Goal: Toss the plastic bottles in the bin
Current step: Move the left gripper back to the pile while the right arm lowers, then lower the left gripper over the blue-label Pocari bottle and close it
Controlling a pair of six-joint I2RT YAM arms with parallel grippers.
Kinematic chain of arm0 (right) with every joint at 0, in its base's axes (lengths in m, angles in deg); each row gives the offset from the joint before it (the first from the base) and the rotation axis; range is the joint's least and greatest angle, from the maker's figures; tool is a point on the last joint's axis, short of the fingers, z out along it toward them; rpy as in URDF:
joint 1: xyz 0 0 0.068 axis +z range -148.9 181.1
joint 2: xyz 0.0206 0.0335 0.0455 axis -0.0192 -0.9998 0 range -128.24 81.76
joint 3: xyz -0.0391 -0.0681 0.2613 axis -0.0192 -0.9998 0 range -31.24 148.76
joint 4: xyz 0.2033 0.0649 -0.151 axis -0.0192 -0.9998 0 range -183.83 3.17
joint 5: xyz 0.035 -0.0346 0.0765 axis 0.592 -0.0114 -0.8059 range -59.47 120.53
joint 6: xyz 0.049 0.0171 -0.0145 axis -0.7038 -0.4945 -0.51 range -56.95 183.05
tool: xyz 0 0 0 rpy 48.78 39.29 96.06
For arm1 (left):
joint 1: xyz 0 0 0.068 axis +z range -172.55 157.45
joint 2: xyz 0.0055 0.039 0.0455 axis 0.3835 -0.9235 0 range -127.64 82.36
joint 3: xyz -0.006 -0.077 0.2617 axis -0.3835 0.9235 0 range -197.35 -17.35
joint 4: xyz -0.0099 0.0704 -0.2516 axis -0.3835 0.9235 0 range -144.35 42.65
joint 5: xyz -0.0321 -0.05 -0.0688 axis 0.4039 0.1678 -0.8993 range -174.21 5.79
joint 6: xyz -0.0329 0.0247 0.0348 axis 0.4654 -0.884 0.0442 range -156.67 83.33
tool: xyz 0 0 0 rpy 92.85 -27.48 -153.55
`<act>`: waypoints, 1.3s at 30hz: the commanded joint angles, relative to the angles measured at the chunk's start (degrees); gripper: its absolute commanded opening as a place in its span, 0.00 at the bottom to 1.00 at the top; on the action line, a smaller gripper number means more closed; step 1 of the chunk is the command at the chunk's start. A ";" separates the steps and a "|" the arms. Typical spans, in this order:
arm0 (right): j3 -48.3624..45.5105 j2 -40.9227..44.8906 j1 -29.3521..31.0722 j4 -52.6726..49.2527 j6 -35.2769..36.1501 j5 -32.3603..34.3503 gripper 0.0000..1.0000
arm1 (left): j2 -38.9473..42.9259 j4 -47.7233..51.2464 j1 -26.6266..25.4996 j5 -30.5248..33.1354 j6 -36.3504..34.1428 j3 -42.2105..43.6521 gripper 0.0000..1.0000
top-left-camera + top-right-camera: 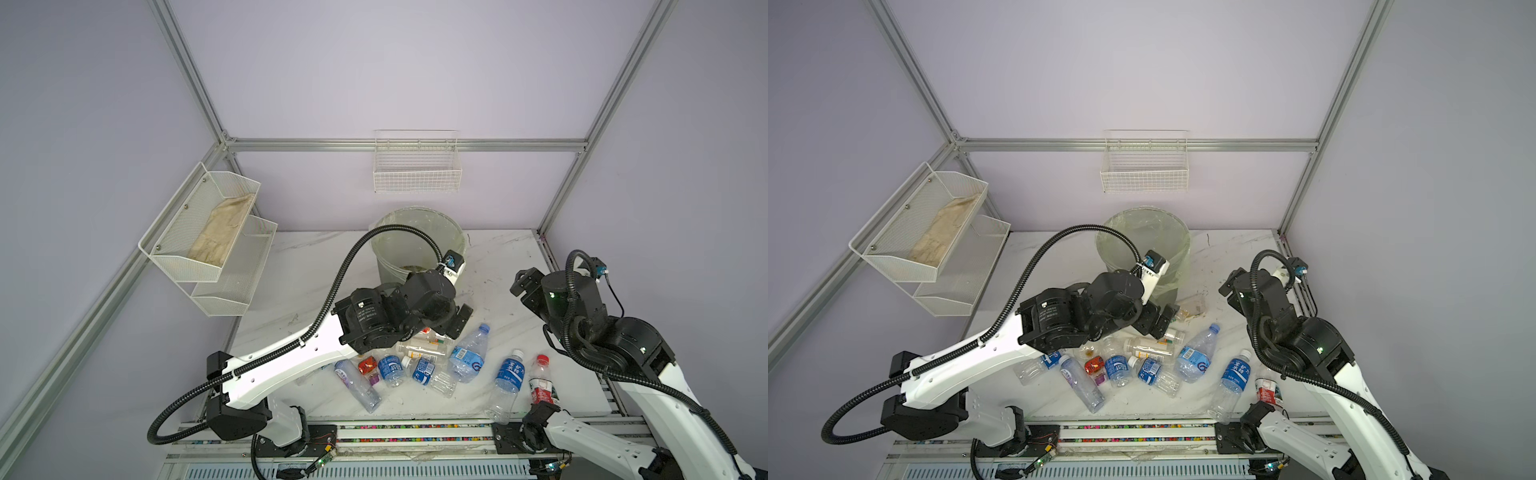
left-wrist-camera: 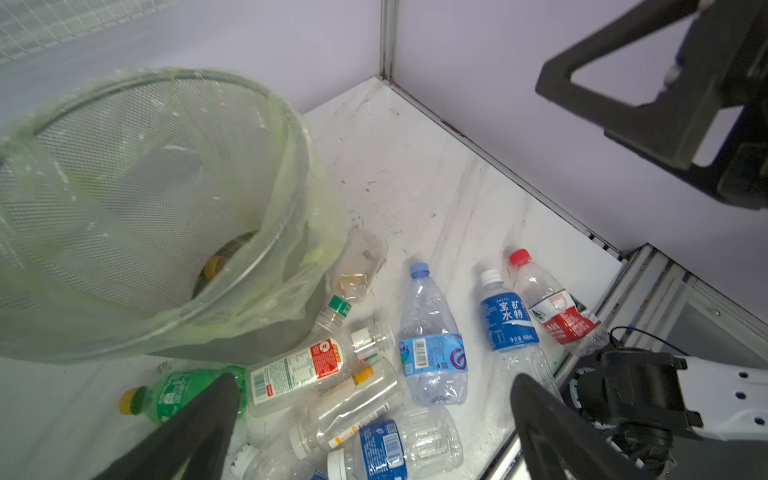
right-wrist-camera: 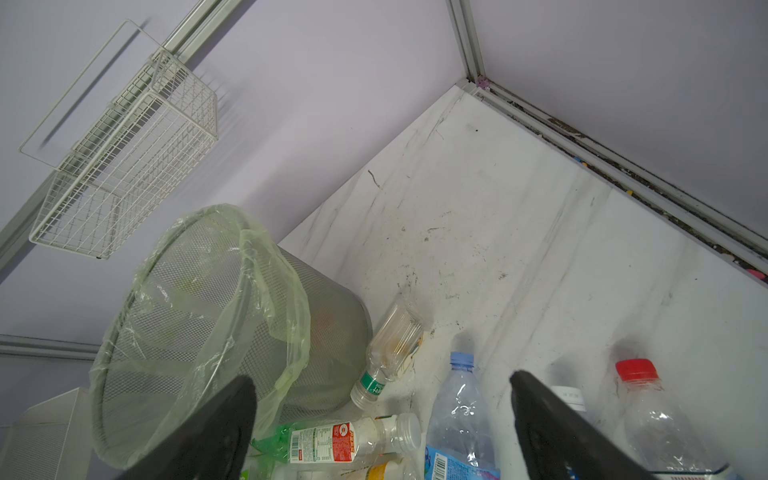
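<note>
Your left gripper [image 2: 374,380] crowds the near edge of its wrist view, black fingers [image 2: 195,428] spread wide and empty over the plastic bottles [image 1: 419,365]. These lie heaped on the white tabletop [image 1: 519,257] just in front of the bin [image 1: 388,266], and an orange-capped bottle [image 2: 214,266] shows inside it. Expect the empties to be light, thin-walled and slick, ready to roll or crumple. Close across a labelled belly, say that of the red-and-white-labelled bottle [image 2: 299,370], not a neck. That arm reaches across the middle, wrist tipped down. Your right gripper [image 3: 380,378] is likewise spread, holding nothing, raised over the table's right side and touching no bottle.
</note>
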 commanded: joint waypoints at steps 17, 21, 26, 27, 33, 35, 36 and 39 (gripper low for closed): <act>4.42 -5.33 -0.28 1.30 3.96 -0.99 0.97 | -12.14 -16.77 -7.89 -14.20 9.39 10.39 0.94; 6.34 -4.64 -0.37 1.21 4.88 -1.17 0.97 | -21.34 -16.59 -8.39 -17.93 9.85 3.79 0.93; 7.91 -3.00 -0.37 1.25 5.89 -0.81 0.97 | -29.97 -14.23 -9.66 -18.68 8.56 -3.20 0.97; 8.06 -2.83 -0.37 1.21 5.97 -0.89 0.97 | -31.43 -13.69 -9.65 -18.63 8.42 -4.37 0.97; 8.36 -2.29 -0.36 1.23 6.46 -1.61 0.97 | -37.24 -11.56 -9.74 -19.15 7.66 -9.78 0.99; 8.36 -2.07 -0.35 1.29 6.73 -1.61 0.97 | -38.55 -11.38 -9.76 -19.45 7.57 -11.09 0.99; 8.30 -1.85 -0.35 1.30 6.86 -1.62 0.97 | -39.27 -11.24 -9.74 -19.67 7.48 -11.73 0.99; 8.30 -1.43 -0.32 1.30 7.12 -1.61 0.97 | -41.38 -10.95 -9.74 -20.45 7.33 -13.79 0.99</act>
